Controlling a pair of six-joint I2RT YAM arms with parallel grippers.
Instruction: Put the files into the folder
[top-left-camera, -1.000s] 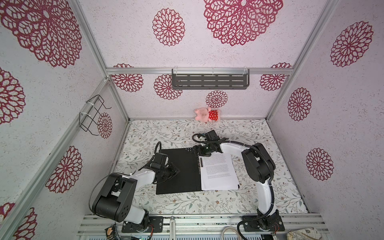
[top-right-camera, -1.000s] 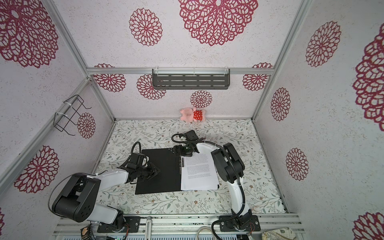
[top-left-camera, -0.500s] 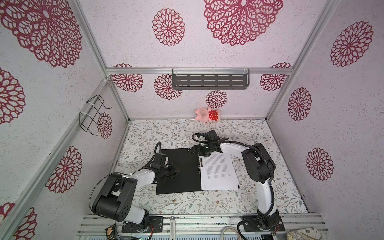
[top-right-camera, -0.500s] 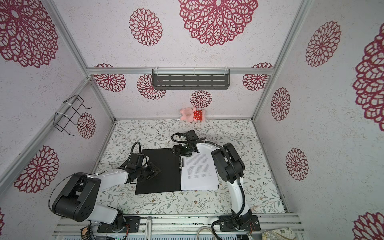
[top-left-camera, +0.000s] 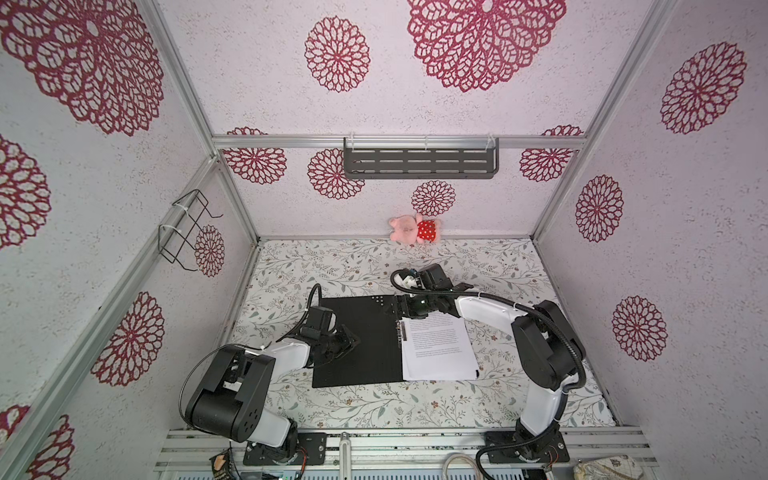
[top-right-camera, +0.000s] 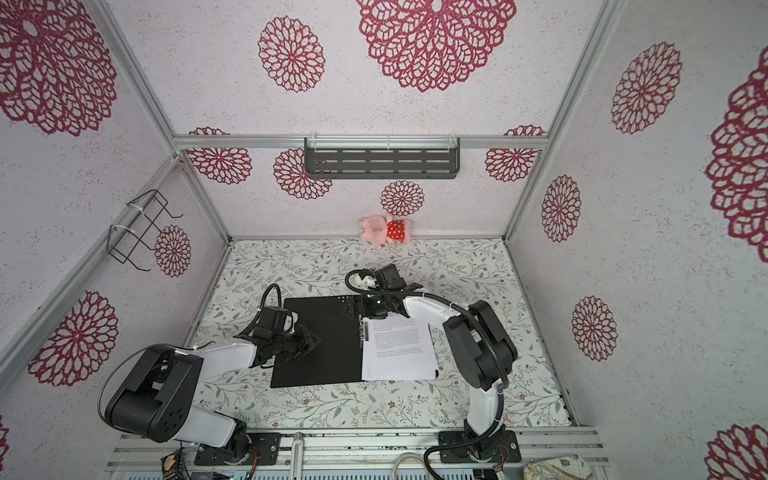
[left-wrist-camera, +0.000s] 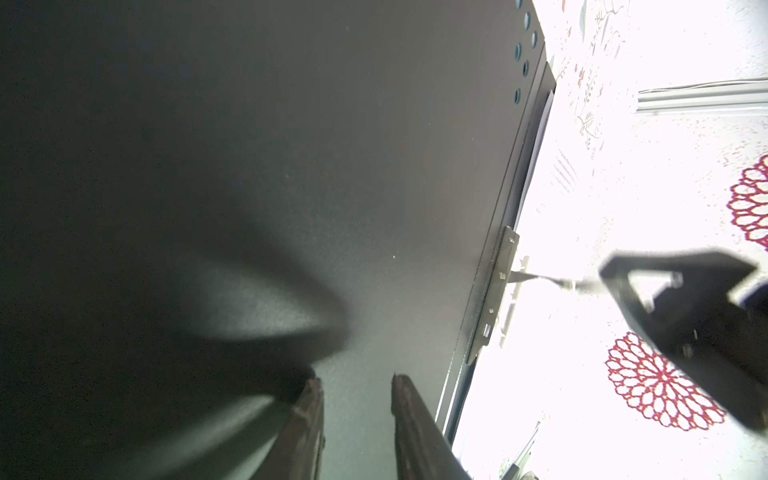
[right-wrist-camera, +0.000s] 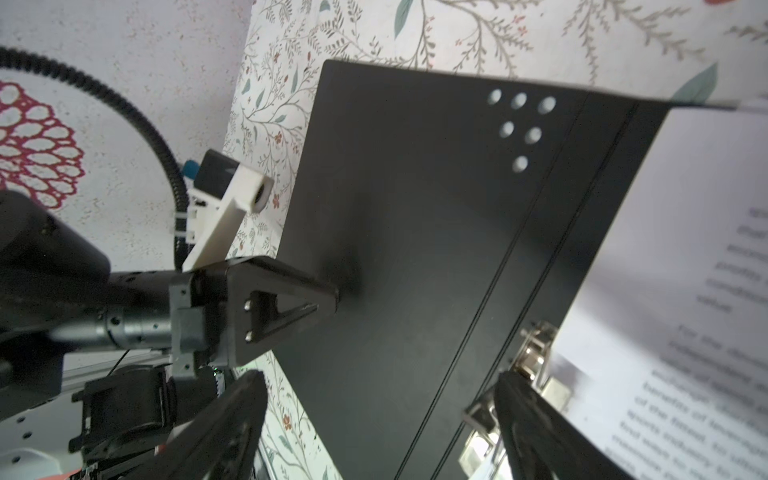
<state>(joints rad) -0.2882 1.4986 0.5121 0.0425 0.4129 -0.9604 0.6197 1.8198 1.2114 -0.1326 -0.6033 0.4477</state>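
- Floral-cloth table (top-left-camera: 374, 403), rosette-papered walls (top-left-camera: 386, 108).
- One open folder (top-left-camera: 365, 357) under your left gripper (left-wrist-camera: 355, 379): jaws slightly parted, empty.
- One stack of files (top-left-camera: 440, 353) beside your right gripper (right-wrist-camera: 380, 374): jaws wide, empty.

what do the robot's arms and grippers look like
The left arm and right arm have white links, bulky black joints and a black ribbed cable hose. The left gripper and right gripper are black, each with two tapering fingers with triangular cut-outs.

blocked: left hand (top-left-camera: 351, 338) on folder (top-left-camera: 374, 357) cover; right hand (top-left-camera: 397, 309) at spine clip (top-left-camera: 400, 332) | free: table (top-left-camera: 415, 403) on folder's near side
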